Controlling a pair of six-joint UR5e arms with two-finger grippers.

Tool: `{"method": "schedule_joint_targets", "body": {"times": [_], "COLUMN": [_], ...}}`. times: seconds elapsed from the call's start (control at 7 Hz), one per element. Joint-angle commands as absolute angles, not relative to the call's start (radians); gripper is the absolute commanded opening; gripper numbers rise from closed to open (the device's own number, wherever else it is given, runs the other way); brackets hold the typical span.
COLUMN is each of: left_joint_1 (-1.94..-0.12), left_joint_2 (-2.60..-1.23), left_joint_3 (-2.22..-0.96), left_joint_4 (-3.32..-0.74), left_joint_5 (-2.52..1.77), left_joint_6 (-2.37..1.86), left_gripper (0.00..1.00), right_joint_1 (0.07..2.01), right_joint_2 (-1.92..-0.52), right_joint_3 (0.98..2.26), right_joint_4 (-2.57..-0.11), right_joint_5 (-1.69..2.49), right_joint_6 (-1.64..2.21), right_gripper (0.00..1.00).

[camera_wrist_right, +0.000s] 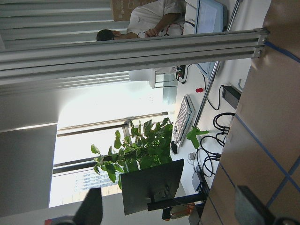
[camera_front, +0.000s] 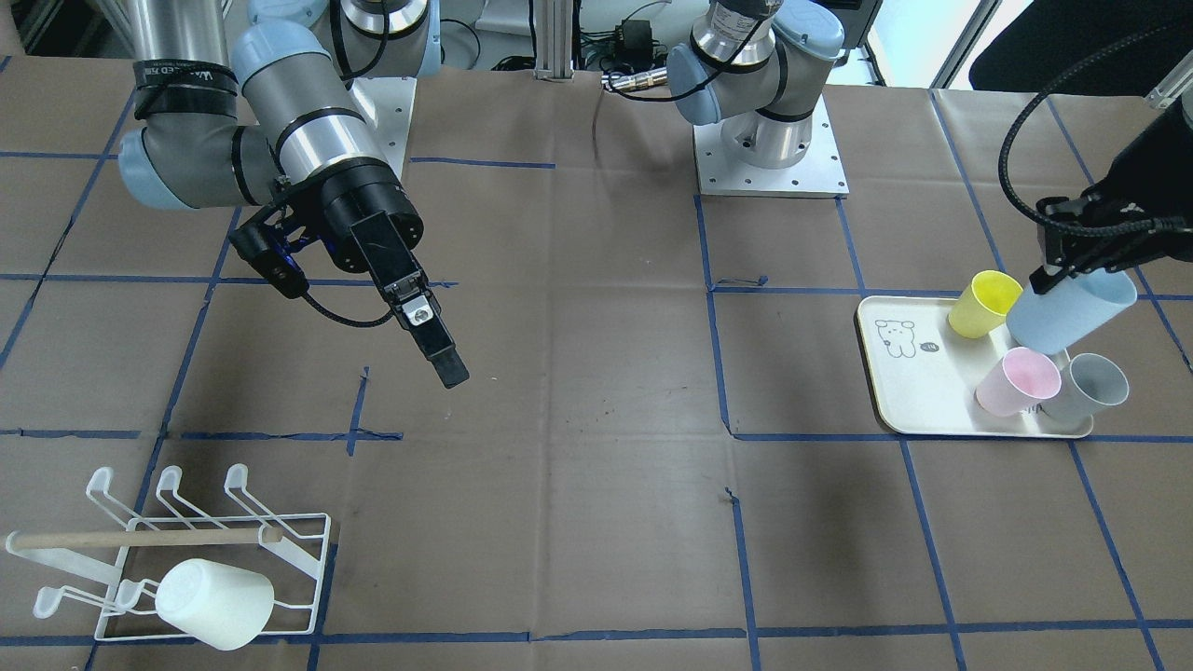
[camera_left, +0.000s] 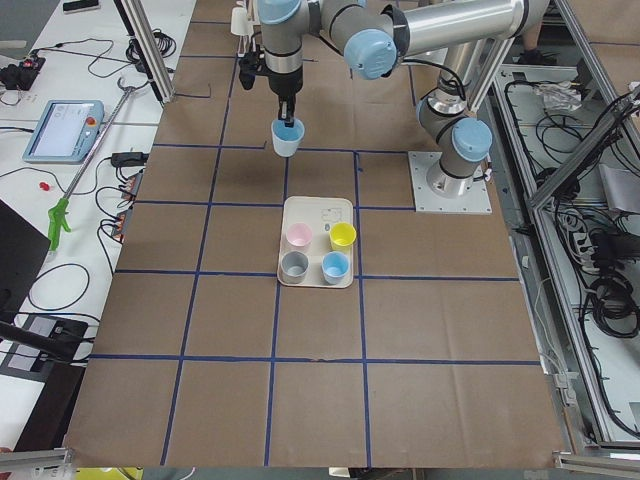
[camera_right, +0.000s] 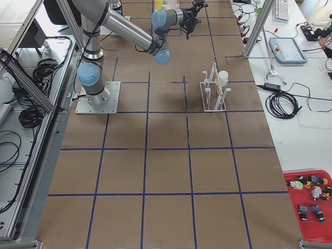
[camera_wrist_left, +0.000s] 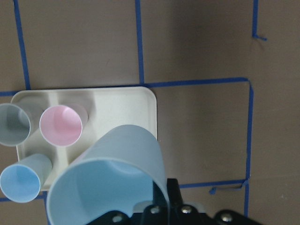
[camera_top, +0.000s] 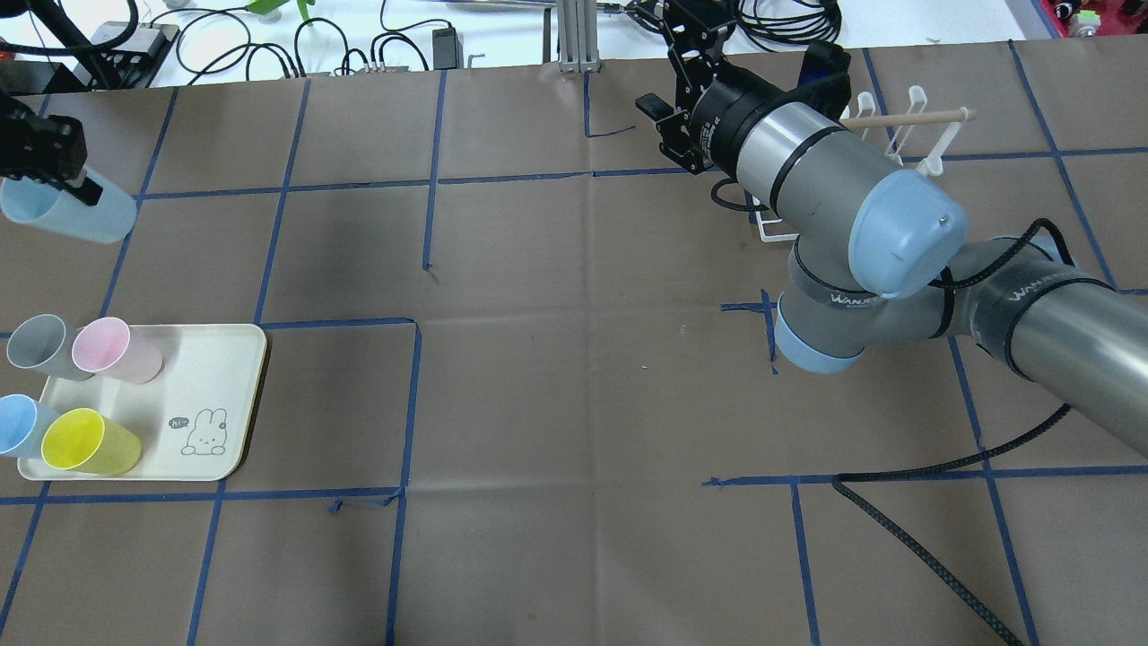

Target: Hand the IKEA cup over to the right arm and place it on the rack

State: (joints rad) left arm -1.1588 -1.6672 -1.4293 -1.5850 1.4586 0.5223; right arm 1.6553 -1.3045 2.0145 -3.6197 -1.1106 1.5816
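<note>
Silver-grey right arm (camera_top: 807,170), pale blue caps (camera_top: 906,233) (black lettered straps (camera_top: 995,309))

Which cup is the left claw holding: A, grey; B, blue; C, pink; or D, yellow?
B: the left claw is shut on the rim of the blue cup, which it holds clear of the tray.

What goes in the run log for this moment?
left tool: shut on blue cup, held aloft near tray | right tool: open, empty | handover: not yet | rack: one white cup
</note>
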Motion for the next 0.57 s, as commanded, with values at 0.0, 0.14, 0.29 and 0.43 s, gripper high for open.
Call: {"method": "schedule_joint_targets", "body": {"times": [0.0,0.14,0.29,0.43], "left_joint_1": [-1.206,-1.222,-1.241,-1.262], "left_joint_2": [-1.753,-1.784,-1.795,-1.795], "left_joint_3": [-1.439,-1.466,-1.52,-1.619], "left_joint_4": [-1.322,-1.189,-1.045,-0.852], "left_joint_5": [1.254,1.124,1.03,0.941], "left_joint_6": [0.552,0.567,0.575,0.578], "left_gripper": [0.0,0.0,0.0,0.0], "right_joint_1": [1.655,1.655,1.657,1.657], "right_joint_2": [-1.315,-1.328,-1.362,-1.391], "right_joint_3": [2.013,2.016,2.026,2.045], "right_joint_4": [-3.448,-3.429,-3.397,-3.301], "right_joint_5": [-1.106,-1.104,-1.112,-1.117], "right_joint_6": [1.574,1.574,1.55,1.498], "right_gripper": [1.0,1.0,1.0,1.0]}}
